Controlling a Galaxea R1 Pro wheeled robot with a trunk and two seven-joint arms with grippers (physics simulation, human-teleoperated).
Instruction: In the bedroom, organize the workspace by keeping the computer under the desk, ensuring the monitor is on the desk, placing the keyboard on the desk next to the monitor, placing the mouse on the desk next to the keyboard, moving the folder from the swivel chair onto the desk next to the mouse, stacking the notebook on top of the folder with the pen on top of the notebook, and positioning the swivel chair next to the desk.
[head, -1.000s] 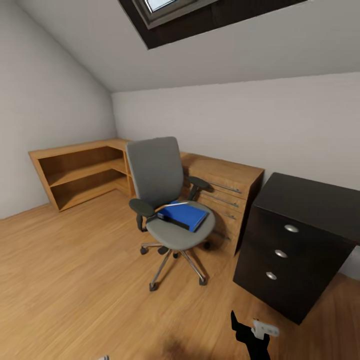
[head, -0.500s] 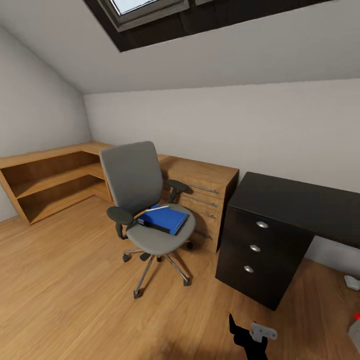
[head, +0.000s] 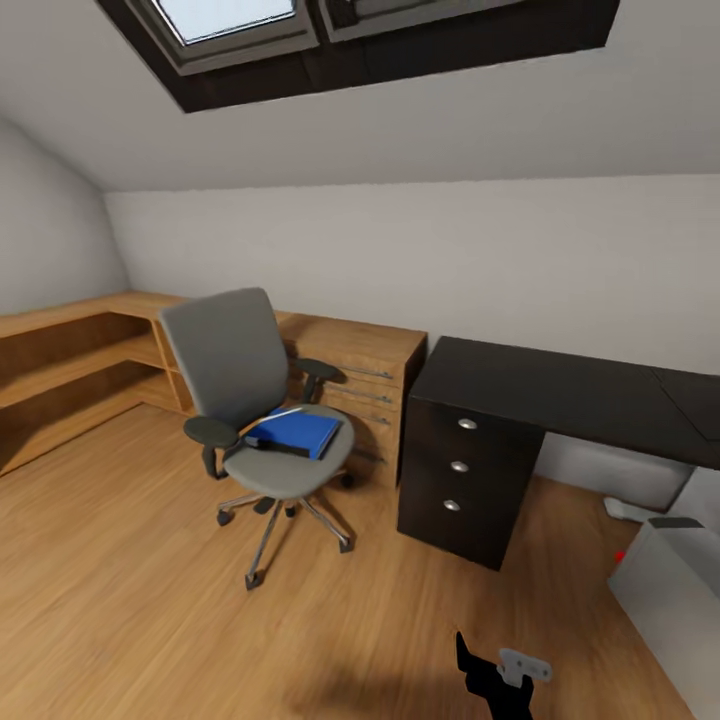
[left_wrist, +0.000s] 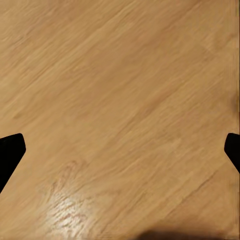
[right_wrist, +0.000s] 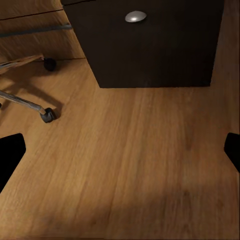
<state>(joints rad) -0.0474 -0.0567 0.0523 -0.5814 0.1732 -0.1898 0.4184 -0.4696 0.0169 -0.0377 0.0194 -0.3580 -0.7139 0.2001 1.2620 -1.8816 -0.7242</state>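
Chair (head: 255, 400): stands left of centre in the head view, on the wood floor (head: 130, 600), just beside the light-wood drawer cabinet (head: 365, 385) and apart from the desk.
Folder (head: 292, 432): lies flat on the chair seat, blue, with a dark notebook (head: 272, 447) at its front edge and a thin pale stick, probably the pen (head: 275, 413), across it.
Desk (head: 560, 395): right of centre, black top, its drawer unit (head: 460, 480) with three round knobs.
Computer (head: 668, 575): grey box at the lower right edge, on the floor near the desk, with a small red light.
Left gripper (left_wrist: 120, 150): fingers wide apart, nothing between them, above bare floor.
Right gripper (right_wrist: 120, 150): fingers also wide apart and empty, above floor near a chair wheel (right_wrist: 48, 115) and the drawer unit.
Handling, my judgement: the folder is probably light, stiff and smooth, so it may slide; better to pinch it at a free edge that overhangs the seat. The pen can roll off if the folder tilts. The chair rolls easily when pushed.
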